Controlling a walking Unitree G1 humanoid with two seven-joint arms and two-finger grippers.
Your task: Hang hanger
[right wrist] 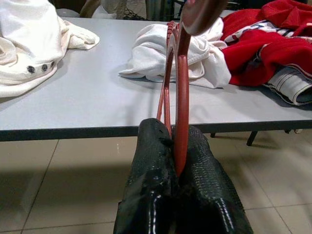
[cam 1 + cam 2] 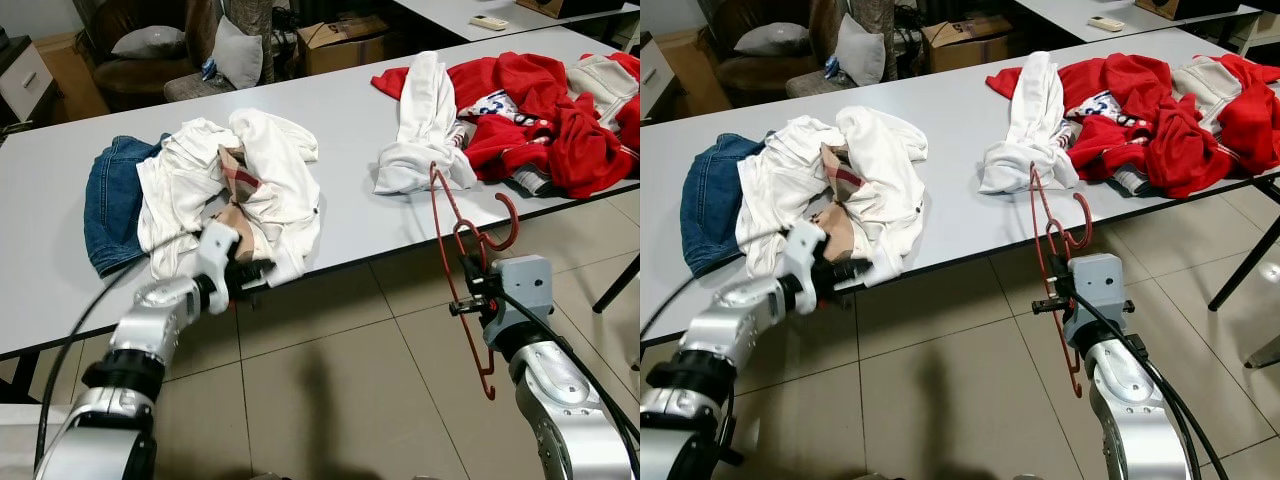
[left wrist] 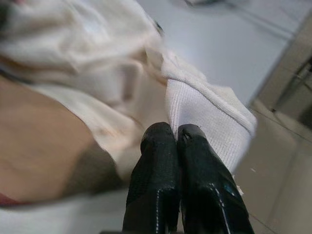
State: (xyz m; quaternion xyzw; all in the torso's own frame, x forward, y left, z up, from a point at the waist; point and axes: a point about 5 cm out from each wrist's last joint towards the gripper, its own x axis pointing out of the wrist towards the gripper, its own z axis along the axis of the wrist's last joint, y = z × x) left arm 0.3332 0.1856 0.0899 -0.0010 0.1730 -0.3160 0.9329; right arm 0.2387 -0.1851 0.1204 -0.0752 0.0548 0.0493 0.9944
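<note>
Risk, as judged from the present hold: the right gripper [image 1: 176, 161] pinches the hanger [image 2: 462, 262] on a single thin bar, fingers closed tight around it, so the frame could swivel in the grip or slip out on any quick swing — the long lower end hangs free below the wrist and would act as a lever. A second hazard is the hook, which stands close to the table [image 2: 350, 190] edge and just in front of the white garment [image 2: 420, 125]; it could snag cloth or knock the rim if carried forward low. A third: the left gripper [image 3: 176, 141], fingers shut together with the ribbed cuff of the cream sweater [image 2: 262, 180] touching their tips at the near table edge, might drag that pile off the table if the arm pulls back; whether fabric is actually pinched cannot be told. No rail or rod to hang on appears, so the destination is unknown. Item — hanger: thin red frame, plastic or coated wire by the look of it, held roughly upright and slightly tilted in front of the table's near edge above the tiled floor [image 2: 330, 400], hook uppermost, no garment on it. Nearby on the table: blue denim [image 2: 110, 195] beside the cream sweater, and a heap of red clothes [image 2: 550, 110] at the robot's right.
</note>
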